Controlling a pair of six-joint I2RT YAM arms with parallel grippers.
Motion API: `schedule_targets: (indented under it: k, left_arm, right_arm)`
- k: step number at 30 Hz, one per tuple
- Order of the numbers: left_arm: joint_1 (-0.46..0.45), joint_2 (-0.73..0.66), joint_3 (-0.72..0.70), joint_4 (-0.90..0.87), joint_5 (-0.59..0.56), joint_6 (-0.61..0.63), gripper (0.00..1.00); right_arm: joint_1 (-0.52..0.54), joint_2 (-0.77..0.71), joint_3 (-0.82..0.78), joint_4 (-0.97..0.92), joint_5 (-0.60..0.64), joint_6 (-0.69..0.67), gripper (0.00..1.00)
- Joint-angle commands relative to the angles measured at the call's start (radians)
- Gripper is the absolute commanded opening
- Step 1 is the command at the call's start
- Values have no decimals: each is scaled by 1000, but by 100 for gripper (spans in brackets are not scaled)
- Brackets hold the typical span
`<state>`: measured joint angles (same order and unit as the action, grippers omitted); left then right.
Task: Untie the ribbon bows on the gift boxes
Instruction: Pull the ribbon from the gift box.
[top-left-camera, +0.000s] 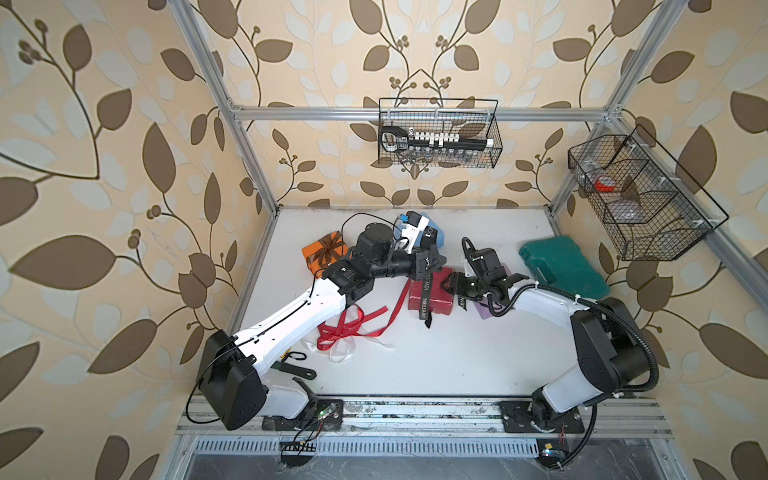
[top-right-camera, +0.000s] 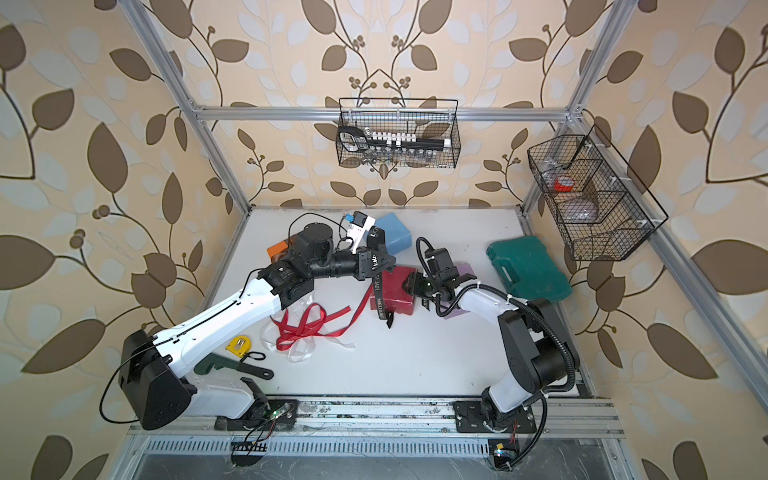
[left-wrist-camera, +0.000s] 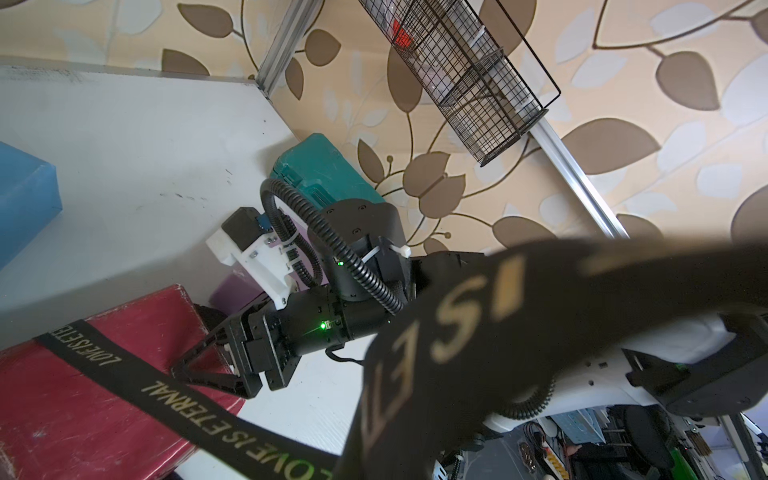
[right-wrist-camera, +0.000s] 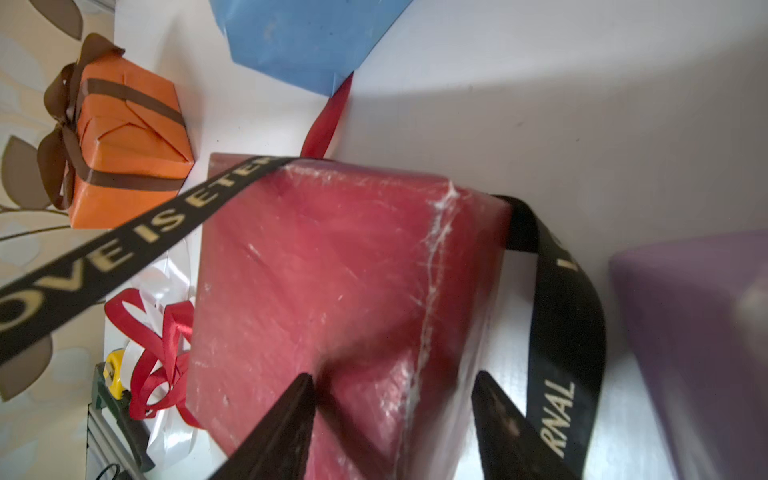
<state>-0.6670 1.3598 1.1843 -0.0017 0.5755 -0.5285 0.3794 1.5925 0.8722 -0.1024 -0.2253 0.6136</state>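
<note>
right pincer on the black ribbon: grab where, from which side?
Probably the black ribbon where it loops loose between dark red box and lilac box: it stands clear there, both faces exposed. Come from the right arm's side, open right pincer straddling it.

Satin black ribbon (right-wrist-camera: 124, 249); scuffed paper box (right-wrist-camera: 332, 270)

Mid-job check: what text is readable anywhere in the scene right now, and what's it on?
"LOVE IS ETERNAL": pale lettering repeated along the black ribbon, which crosses the dark red box.
Tool set in the wire basket: markings too small to read.
Nothing else is legible.
</note>
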Motion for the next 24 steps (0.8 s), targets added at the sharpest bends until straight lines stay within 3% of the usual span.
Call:
schedule_targets:
  k: [1, 9, 17, 24]
  left_arm:
    - [-2, -70, 63, -21, 33, -19, 0]
    - [29, -154, 187, -151, -5, -21, 0]
    - [257, -205, 143, -161, 63, -130, 0]
    - [391, -218, 91, -249, 23, -86, 0]
  right_arm:
    - [-1, 37, 10, -25, 97, 19, 60]
    - [-1, 50, 10, -19, 133, 44, 64]
    - [-1, 81, 12, -26, 139, 43, 63]
    - [-3, 72, 17, -59, 160, 24, 63]
